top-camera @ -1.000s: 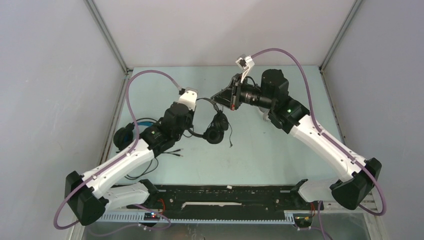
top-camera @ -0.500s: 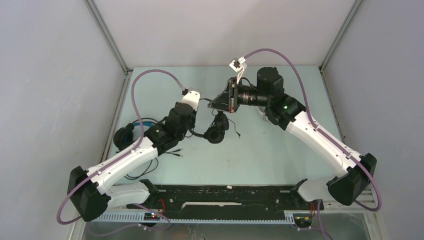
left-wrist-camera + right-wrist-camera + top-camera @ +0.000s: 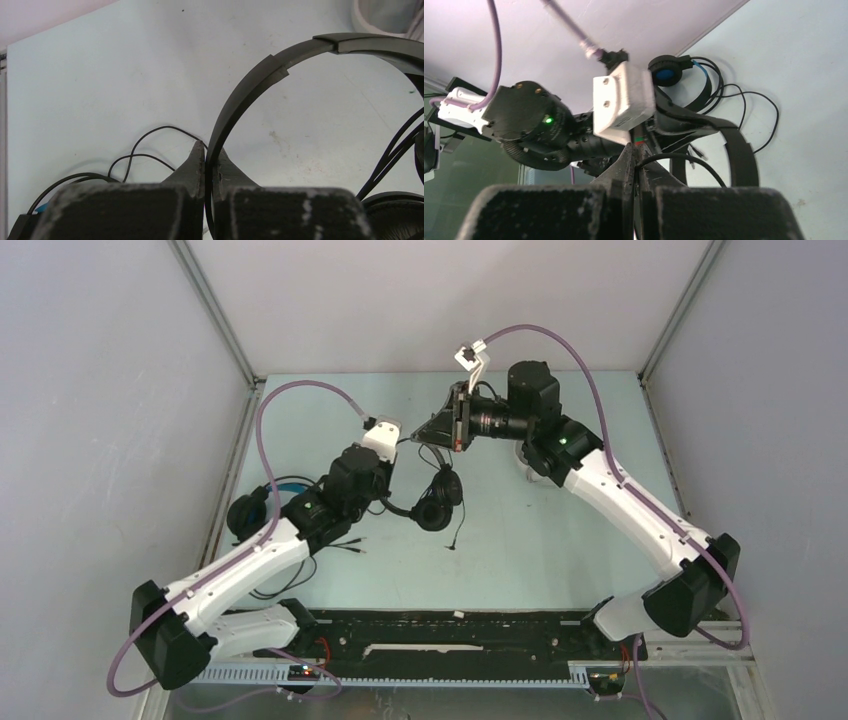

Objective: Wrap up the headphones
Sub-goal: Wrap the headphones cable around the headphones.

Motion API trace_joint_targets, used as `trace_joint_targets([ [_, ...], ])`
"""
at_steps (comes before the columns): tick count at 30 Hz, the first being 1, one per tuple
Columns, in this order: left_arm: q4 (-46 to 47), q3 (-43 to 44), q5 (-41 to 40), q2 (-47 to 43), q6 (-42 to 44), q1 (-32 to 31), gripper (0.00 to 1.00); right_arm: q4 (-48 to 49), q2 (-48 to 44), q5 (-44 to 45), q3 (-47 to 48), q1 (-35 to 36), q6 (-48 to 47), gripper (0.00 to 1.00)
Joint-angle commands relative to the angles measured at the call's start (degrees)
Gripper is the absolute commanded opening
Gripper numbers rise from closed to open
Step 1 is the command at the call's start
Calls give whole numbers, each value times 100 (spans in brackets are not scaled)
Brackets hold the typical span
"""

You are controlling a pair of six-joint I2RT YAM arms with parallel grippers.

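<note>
The slim black headphones (image 3: 434, 502) hang in mid-table. My left gripper (image 3: 398, 452) is shut on their thin headband (image 3: 250, 85), jaws pinching it (image 3: 209, 150). My right gripper (image 3: 424, 436) is just right of the left one and shut on their thin black cable (image 3: 689, 160); the jaws meet (image 3: 636, 152). The cable's plug end (image 3: 450, 544) dangles below the ear cups. The bulkier black headphones with blue lining (image 3: 252, 506) lie at the left edge, seen also in the right wrist view (image 3: 666, 75). The white headphones (image 3: 385, 17) show partly, mostly hidden under the right arm (image 3: 523, 464).
Loose black cable (image 3: 335, 546) from the blue-lined headset trails on the table near my left forearm, and shows in the left wrist view (image 3: 145, 145). Grey walls close in the table on three sides. My left wrist camera block (image 3: 624, 102) sits right before the right fingers.
My right gripper has moved only slightly with the cable. The plug end swung down and left. The left arm has barely shifted.
</note>
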Motion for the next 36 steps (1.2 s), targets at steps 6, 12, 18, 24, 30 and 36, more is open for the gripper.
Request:
trace_joint_targets([
  [6,90,3,622,-425,233,-47,0,4,166,81,388,-263,42,0],
  [12,-18,31,621,-672,205,-96,0,120,132,-5,357,-329,156,0],
  [18,-108,53,615,-675,221,-113,0,53,-3,170,320,-337,107,0],
  [24,-149,12,547,-765,166,-106,0,-19,-283,885,131,-399,-26,0],
  [30,-341,66,708,-711,233,-114,0,115,-336,909,54,-524,85,0],
  [36,-423,51,720,-777,299,-123,0,123,-351,860,46,-623,120,0],
])
